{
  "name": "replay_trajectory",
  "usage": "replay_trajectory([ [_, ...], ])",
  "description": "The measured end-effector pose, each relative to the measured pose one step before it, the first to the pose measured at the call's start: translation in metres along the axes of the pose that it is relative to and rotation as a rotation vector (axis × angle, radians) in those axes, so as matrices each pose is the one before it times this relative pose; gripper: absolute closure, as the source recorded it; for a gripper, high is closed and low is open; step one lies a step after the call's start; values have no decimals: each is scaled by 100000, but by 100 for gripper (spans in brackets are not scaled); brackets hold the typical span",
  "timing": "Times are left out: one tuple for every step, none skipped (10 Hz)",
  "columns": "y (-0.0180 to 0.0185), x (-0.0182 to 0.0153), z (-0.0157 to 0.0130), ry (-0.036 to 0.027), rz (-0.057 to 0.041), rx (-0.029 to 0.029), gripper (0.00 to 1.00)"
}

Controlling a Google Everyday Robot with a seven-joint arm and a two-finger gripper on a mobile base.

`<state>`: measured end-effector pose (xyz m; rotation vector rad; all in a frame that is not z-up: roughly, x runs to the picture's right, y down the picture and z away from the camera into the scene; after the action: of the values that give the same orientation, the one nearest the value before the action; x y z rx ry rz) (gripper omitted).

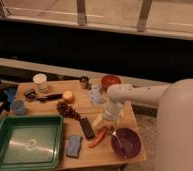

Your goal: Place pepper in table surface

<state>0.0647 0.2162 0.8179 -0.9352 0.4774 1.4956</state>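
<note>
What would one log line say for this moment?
pincer: low above pepper | pepper: lying on table between remote and bowl

gripper (110,120) above pepper (97,120), half hidden under wrist (114,101); robot body (182,125) cut off right

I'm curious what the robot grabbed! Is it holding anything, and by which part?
It is holding nothing. The gripper hangs right over the pepper's upper end, still open.

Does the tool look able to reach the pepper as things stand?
Probably yes: the tool hangs just above the pepper, which lies uncovered; the black remote and purple bowl sit close on either side.
</note>
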Motion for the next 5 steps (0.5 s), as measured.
replay_trajectory([
  [25,-31,109,185,19,-123,43],
  [-75,-6,19,23,282,-145,47],
  [-104,-7,-70,-148,256,-124,48],
  [-59,-10,2,-25,52,-99,48],
  [50,-14,1,5,-134,-61,48],
])
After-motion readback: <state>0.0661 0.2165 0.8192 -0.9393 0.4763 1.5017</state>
